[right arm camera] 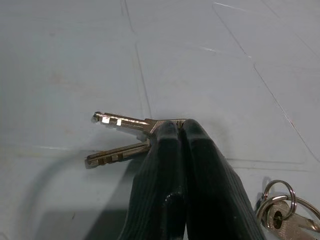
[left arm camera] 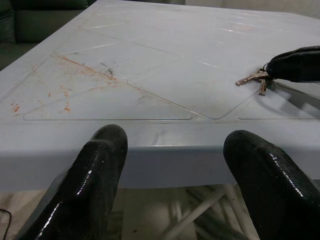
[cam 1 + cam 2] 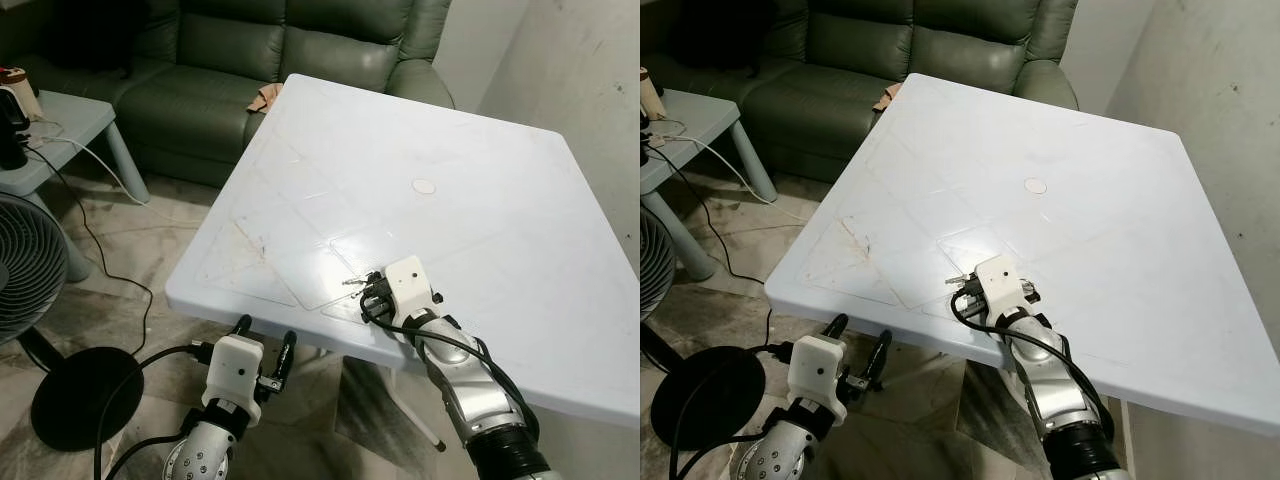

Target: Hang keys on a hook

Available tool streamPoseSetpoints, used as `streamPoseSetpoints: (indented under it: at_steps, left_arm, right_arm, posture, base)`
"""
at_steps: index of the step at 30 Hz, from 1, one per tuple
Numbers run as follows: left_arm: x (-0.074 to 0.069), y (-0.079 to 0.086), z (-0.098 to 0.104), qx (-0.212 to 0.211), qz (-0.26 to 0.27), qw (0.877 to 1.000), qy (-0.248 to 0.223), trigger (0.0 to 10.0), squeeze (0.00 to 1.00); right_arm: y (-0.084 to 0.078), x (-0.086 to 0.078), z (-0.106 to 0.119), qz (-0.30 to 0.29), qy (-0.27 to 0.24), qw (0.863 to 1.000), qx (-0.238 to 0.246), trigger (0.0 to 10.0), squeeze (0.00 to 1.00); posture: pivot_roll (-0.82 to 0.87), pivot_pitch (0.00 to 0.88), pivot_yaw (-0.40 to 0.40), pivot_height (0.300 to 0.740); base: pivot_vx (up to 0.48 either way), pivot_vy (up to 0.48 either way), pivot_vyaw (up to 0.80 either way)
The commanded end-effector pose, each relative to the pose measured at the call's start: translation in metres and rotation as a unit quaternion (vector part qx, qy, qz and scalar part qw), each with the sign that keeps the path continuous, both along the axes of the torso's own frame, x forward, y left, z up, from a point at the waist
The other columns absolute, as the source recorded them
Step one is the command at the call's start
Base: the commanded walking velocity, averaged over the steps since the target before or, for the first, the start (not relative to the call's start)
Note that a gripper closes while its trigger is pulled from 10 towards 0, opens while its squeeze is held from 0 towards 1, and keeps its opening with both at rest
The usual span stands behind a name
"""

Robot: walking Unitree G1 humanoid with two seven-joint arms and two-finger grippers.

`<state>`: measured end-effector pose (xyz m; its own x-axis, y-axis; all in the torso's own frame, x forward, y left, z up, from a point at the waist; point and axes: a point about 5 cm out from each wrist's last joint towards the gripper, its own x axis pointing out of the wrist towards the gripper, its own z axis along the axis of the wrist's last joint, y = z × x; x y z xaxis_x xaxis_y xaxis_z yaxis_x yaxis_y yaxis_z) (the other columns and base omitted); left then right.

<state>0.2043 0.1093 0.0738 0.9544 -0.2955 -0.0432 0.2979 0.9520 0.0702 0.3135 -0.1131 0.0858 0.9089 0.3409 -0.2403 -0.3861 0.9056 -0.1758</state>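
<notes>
Below the near edge of the white table (image 3: 500,200), left gripper (image 3: 266,352) is hovering, fingers spread wide, empty. On the tabletop, right gripper (image 1: 172,127) is pinching the keys (image 1: 117,137), fingers fully closed.
</notes>
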Motion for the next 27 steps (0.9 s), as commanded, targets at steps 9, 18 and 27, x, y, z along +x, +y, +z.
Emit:
streamPoseSetpoints:
  at_steps: [9,18,27]
  left_arm:
    - [0.01,0.008,0.008,-0.004,0.038,0.999,-0.01,10.0,0.0]
    - [0.049,0.035,0.032,-0.08,0.138,0.987,-0.031,10.0,0.0]
    - [0.071,0.073,0.076,-0.062,0.188,0.976,-0.088,10.0,0.0]
  right_arm:
    - [0.0,0.014,0.042,-0.015,-0.071,0.993,0.091,0.0,0.0]
    - [0.007,0.031,0.091,-0.03,-0.123,0.98,0.152,0.0,0.0]
    - [-0.008,0.024,0.099,-0.064,-0.17,0.966,0.184,10.0,0.0]
  posture:
    - [-0.01,0.07,-0.116,0.74]
    - [-0.01,0.029,-0.115,0.74]
    - [-0.01,0.0,-0.095,0.74]
  base:
    - [0.0,0.0,0.0]
    - [0.0,0.0,0.0]
    - [0.0,0.0,0.0]
